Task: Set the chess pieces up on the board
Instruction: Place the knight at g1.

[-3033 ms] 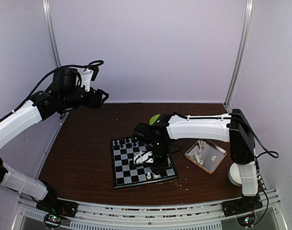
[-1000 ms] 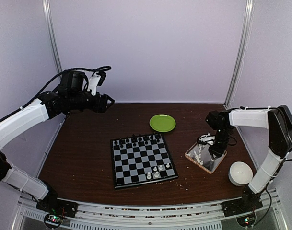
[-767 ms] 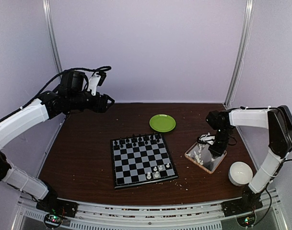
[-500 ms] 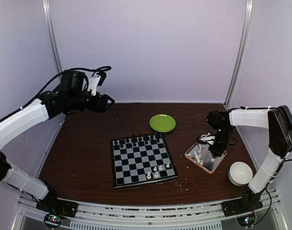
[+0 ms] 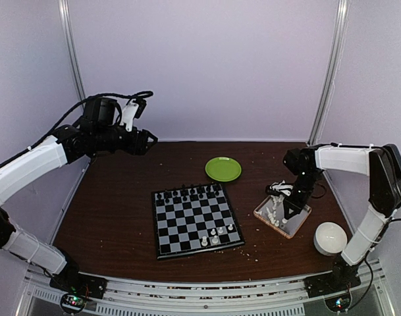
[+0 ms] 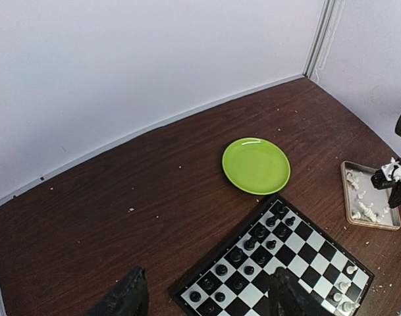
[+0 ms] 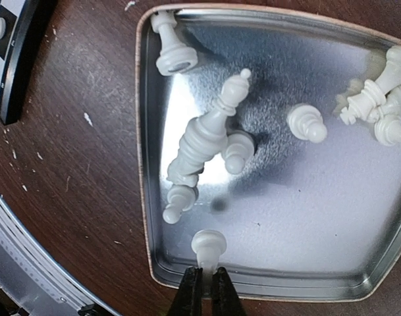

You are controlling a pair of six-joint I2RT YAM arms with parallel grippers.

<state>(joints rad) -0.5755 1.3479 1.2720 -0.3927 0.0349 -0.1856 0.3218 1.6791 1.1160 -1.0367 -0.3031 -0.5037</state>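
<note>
The right gripper point(image 7: 202, 283) is pinching a small white pawn point(image 7: 208, 245), glossy and round-headed, just inside the nearest rim of the metal tray point(image 7: 143, 197). Ahead of the fingertips the other white chess pieces point(image 7: 207, 135) lie toppled, a tall one across smaller ones, with a cluster at the far right corner. Bare tray floor opens to the right of the pawn. Left of the gripper, past the rim, is the board point(image 5: 195, 220), with a few white men at its near edge and black chessmen point(image 5: 187, 193) along the far one. A white bowl point(image 5: 330, 237) sits near the tray. The left gripper point(image 6: 207, 299) hangs high, jaws spread, well to the left of the green plate point(image 6: 256, 165).
</note>
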